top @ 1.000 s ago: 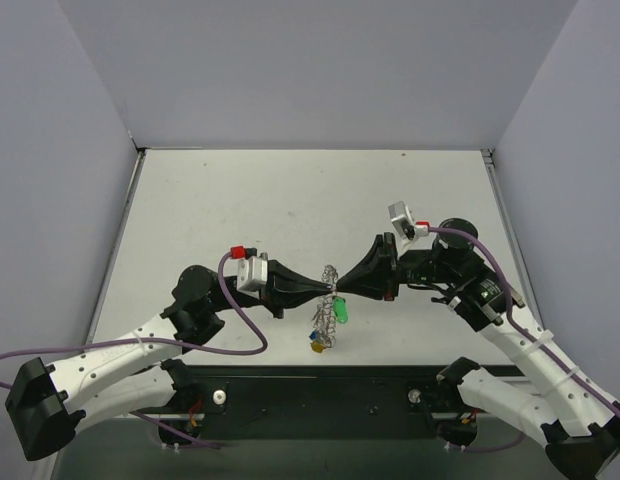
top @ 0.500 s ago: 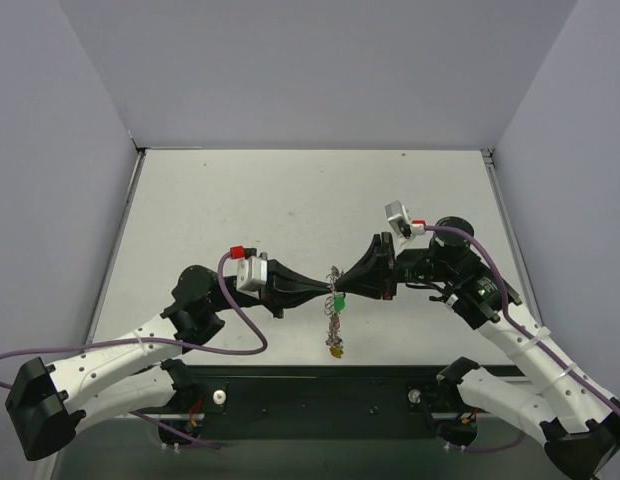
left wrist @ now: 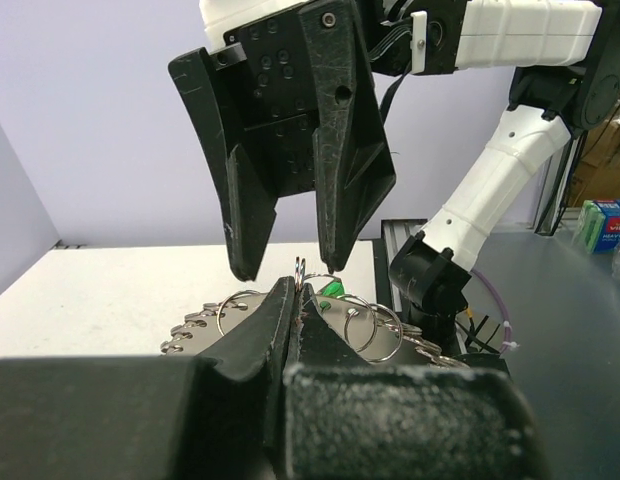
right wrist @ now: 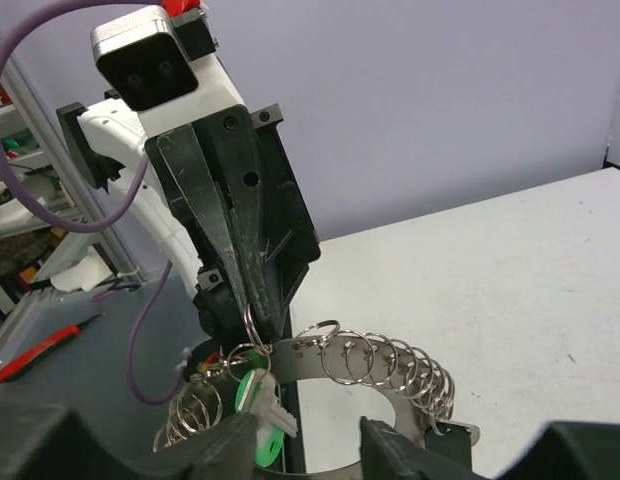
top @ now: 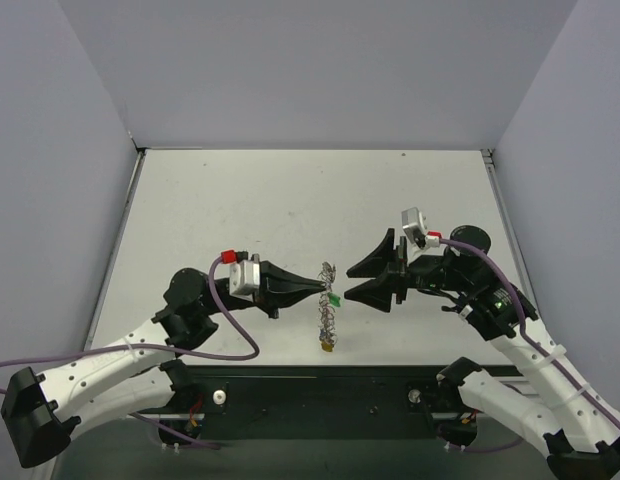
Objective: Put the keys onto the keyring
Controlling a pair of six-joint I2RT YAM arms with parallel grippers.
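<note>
Left gripper point(top: 315, 289): fingers are pressing tight together, pinching the keyring point(top: 327, 312) at its top and holding it up off the table point(top: 290, 200).
Right gripper point(top: 348, 282): jaws are standing apart, gripping nothing, with the 2 tips facing the left fingertips just beside the ring.
Where the ring is: it is dangling between the 2 grippers, over the near part of the table, with its wire loops fanning out along the band in both wrist views.
Keys: 1 green key point(right wrist: 252, 388) is hanging among the loops just under the left pinch. A yellowish speck is showing at the ring's bottom end in the top view, too small to tell what it is.
Containers: only boxes in the background are showing. The left gripper is doing the only holding here, with the ring carrying the loops and that green key.
Risk 1: the ring is hanging from 1 thin pinch, so a nudge from a right finger could be twisting it loose and dropping it on the table.
Risk 2: with the loops crowding together, closing jaws could be catching the wrong loop or the green head.
Risk 3: the grippers are sitting tip to tip, so any advance could be knocking the fingers together.
</note>
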